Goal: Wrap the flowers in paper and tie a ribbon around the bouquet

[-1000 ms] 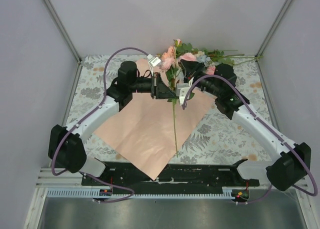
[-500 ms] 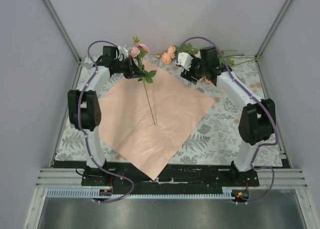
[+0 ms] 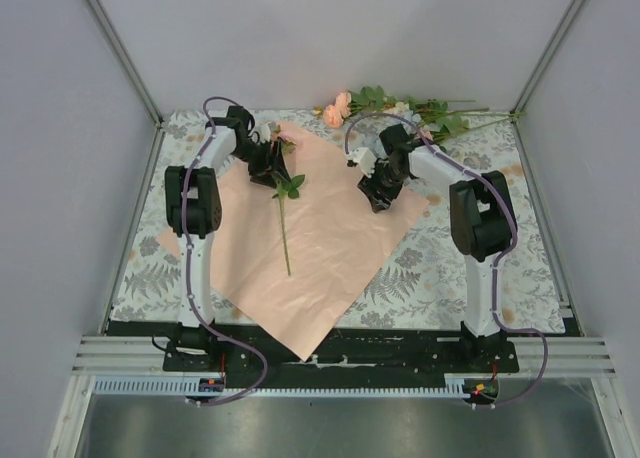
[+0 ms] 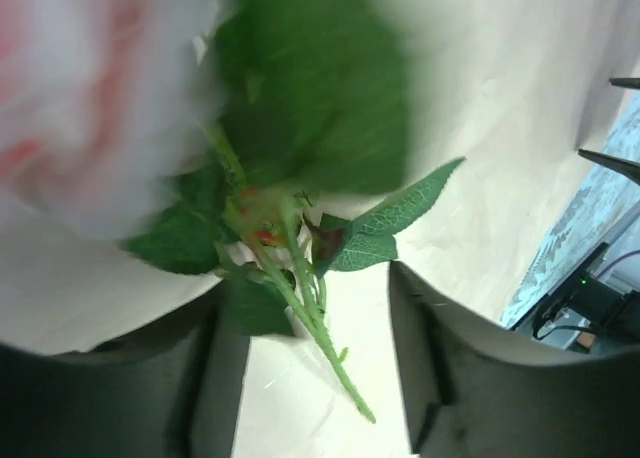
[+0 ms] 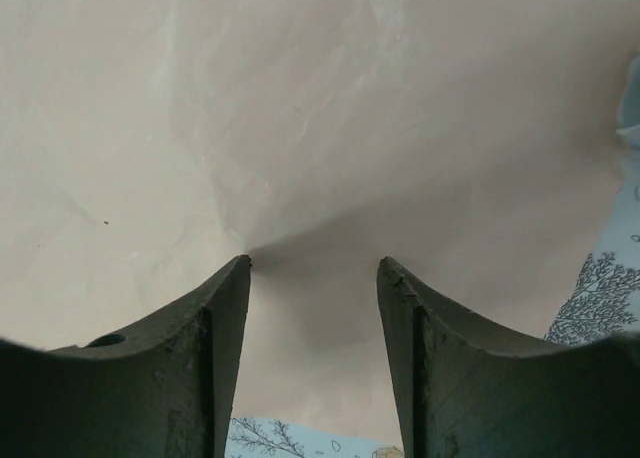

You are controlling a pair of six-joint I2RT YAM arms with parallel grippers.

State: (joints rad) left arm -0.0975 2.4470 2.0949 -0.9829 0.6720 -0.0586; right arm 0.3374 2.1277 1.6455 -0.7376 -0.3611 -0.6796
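The salmon-pink paper (image 3: 330,248) lies flat as a diamond on the table. One peach rose stem (image 3: 283,228) rests on it, with its bloom toward the back left. My left gripper (image 3: 270,168) hangs over the stem's leafy top. In the left wrist view the gripper (image 4: 305,278) is open, and the green stem (image 4: 310,318) passes loosely between the jaws below the blurred rose (image 4: 90,108). My right gripper (image 3: 380,200) is open low over the paper's right part, with only paper (image 5: 300,108) beneath its empty tips (image 5: 315,261). The other flowers (image 3: 395,108) lie at the back edge. The ribbon is out of view.
A floral-print tablecloth (image 3: 440,268) covers the table around the paper. Grey enclosure walls stand close on the left, right and back. The black base rail (image 3: 340,348) runs along the near edge under the paper's front corner. Purple cables loop along both arms.
The left gripper carried the rose stem down onto the paper and opened, and the stem now lies lower. The right gripper moved away from the left one and came down, open, over the paper's right side.
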